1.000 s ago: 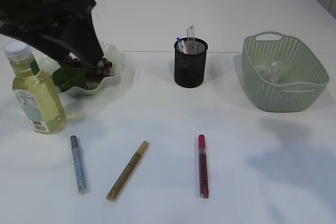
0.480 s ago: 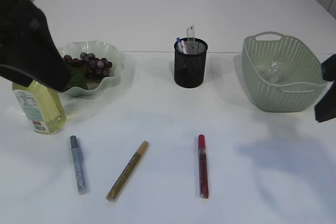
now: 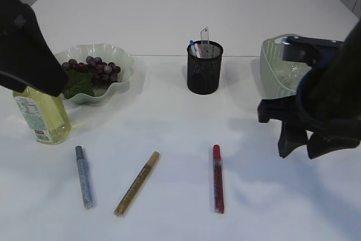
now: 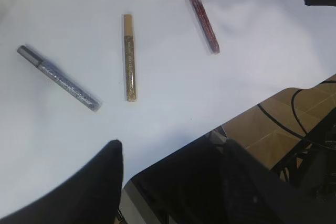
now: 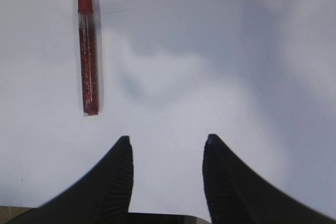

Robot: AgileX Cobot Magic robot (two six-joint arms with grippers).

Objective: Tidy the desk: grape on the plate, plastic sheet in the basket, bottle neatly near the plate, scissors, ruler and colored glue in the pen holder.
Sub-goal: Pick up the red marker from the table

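Exterior view: since a second ago the left arm point(image 3: 28, 49) has lifted off the plate point(image 3: 121, 60) and now sits at 9 o'clock in the frame, covering the cap of the bottle point(image 3: 42, 118), while the right arm point(image 3: 324, 111), not in sight back then, has come in at 3 o'clock and hides most of the basket point(image 3: 273, 66). The grapes point(image 3: 93, 67), earlier under the left gripper, lie uncovered on the plate beside a green leaf. The bottle stands upright just at 7 o'clock of the plate; its label carries small print and a red patch too fine to read. The pen holder point(image 3: 205, 69) at 12 o'clock of the table holds a ruler and pens as before. The three glue pens have not moved: silver point(image 3: 84, 176), gold point(image 3: 137, 183) and red point(image 3: 218, 178) lie in a row at 6 o'clock, well apart from each other.

Left wrist view shows the left gripper point(image 4: 168, 153) with its fingers spread and nothing between them, high above the table edge; the silver point(image 4: 59, 78), gold point(image 4: 129, 57) and red point(image 4: 200, 14) pens lie ahead of it at 10 to 1 o'clock. No writing on them can be read.

Right wrist view shows the right gripper point(image 5: 167, 142) released, jaws apart and bare, over white table, with the red pen point(image 5: 87, 43) at its 10 o'clock, cap pointing away; glitter shows through its clear barrel, lettering too small to read
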